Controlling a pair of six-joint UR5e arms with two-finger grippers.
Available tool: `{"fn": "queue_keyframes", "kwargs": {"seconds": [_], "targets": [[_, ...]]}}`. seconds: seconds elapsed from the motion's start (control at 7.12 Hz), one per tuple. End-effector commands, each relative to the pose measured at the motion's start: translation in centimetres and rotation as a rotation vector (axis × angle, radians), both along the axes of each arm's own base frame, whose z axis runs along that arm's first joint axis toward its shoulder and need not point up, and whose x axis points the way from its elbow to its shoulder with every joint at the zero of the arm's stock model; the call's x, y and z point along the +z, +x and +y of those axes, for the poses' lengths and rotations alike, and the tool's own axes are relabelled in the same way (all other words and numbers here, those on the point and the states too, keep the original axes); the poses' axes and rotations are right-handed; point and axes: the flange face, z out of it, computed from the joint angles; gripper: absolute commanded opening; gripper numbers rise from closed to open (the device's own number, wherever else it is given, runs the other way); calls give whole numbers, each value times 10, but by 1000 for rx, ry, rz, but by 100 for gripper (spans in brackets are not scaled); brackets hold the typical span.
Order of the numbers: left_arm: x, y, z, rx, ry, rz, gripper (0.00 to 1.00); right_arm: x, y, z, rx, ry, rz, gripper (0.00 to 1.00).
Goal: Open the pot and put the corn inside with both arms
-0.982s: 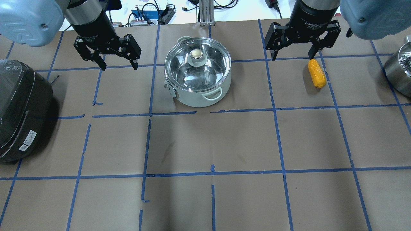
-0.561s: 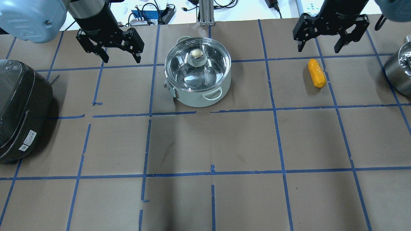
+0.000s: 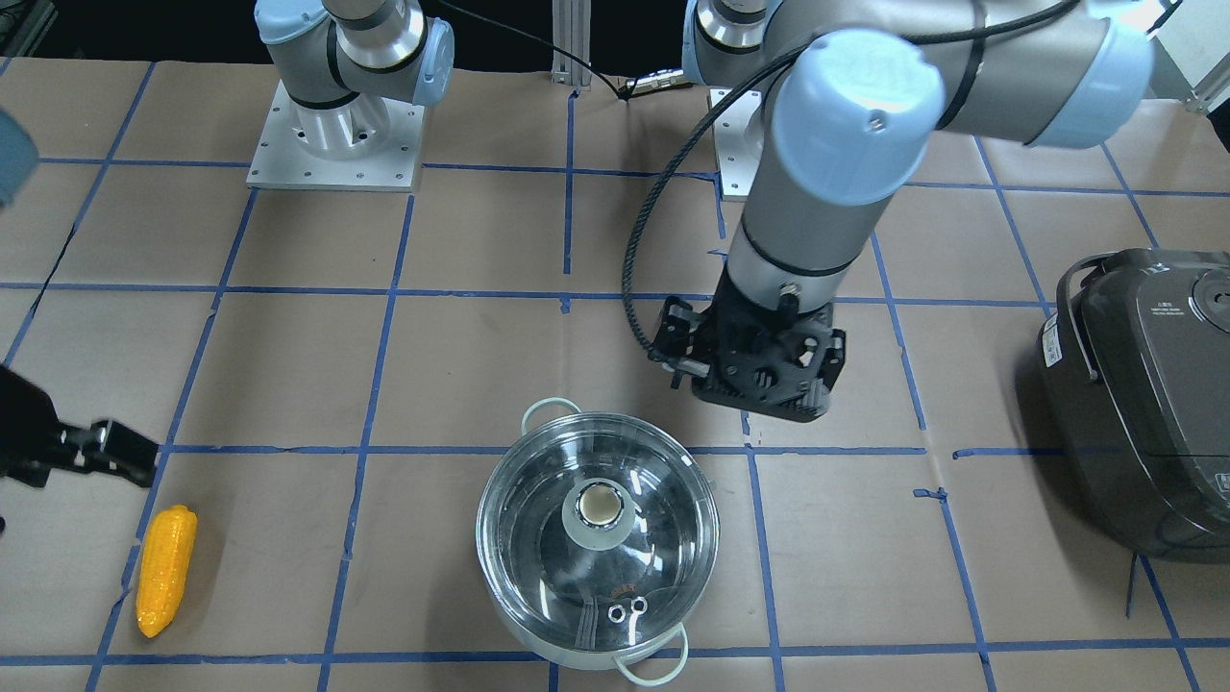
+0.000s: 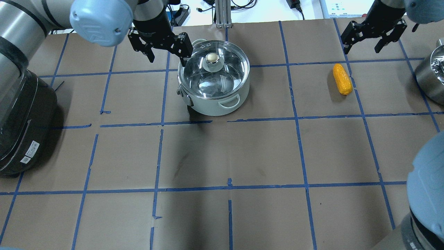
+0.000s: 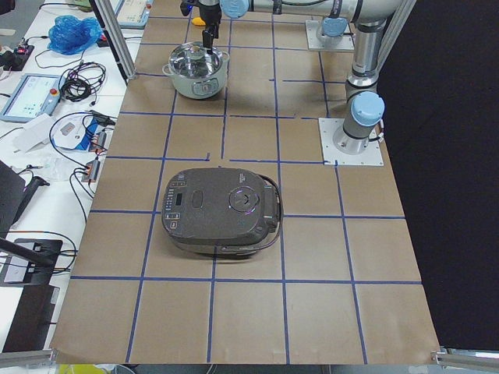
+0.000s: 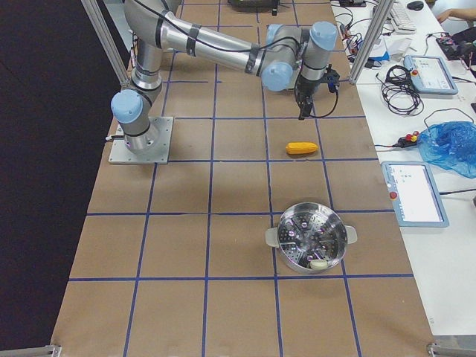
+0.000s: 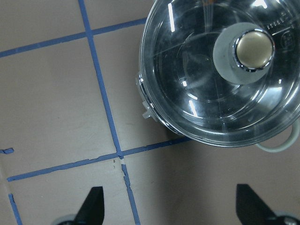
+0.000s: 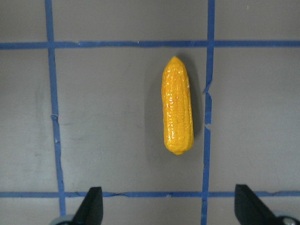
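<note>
Currently: pot (image 4: 215, 104), lid (image 4: 222, 78) seated. Left gripper (image 4: 167, 61) spread, empty, beside pot rim, short of knob (image 4: 212, 58); likely lining up lid lift. Corn (image 4: 342, 79) lying flat, well right of pot. Right gripper (image 4: 360, 50) spread, empty, near corn, jaws crosswise to it for pinch.

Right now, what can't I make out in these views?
- Right gripper: front-facing view, mostly cut off by the left edge.
- Left gripper: front-facing view, fingertips hidden under its own wrist.
- Steamer pot: overhead view, cut by the right edge.
- Rice cooker: overhead view, partly covered by the left arm.
</note>
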Motion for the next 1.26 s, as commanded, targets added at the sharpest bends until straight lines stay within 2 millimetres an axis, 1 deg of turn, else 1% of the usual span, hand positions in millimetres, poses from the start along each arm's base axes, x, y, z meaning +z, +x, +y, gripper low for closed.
{"fn": "queue_keyframes", "kwargs": {"seconds": [0.0,0.14,0.28,0.42,0.56,0.7,0.84,0.98,1.12], "targets": [[-48,-34,-25,-7,-38,11,100,-96,-18,-32,54,-17,1,100],[-60,-53,-34,-16,-54,17,100,-129,-19,-31,56,-33,0,98],[-60,-76,-40,28,-66,26,100,-157,-16,-25,56,-34,-3,98],[-68,-91,-51,50,-65,30,100,-167,-15,-19,56,-21,-5,98],[-86,-103,-60,50,-57,27,100,-168,-15,-19,56,-20,-7,85],[-87,-110,-64,44,-62,27,100,-169,-15,-18,54,-18,-8,50],[-85,-110,-64,44,-64,28,100,-167,-15,-19,54,-18,-3,18],[-86,-109,-64,46,-63,24,100,-164,-17,-21,53,-21,4,8],[-84,-109,-63,49,-62,19,89,-158,-17,-24,53,-31,9,8]]}}
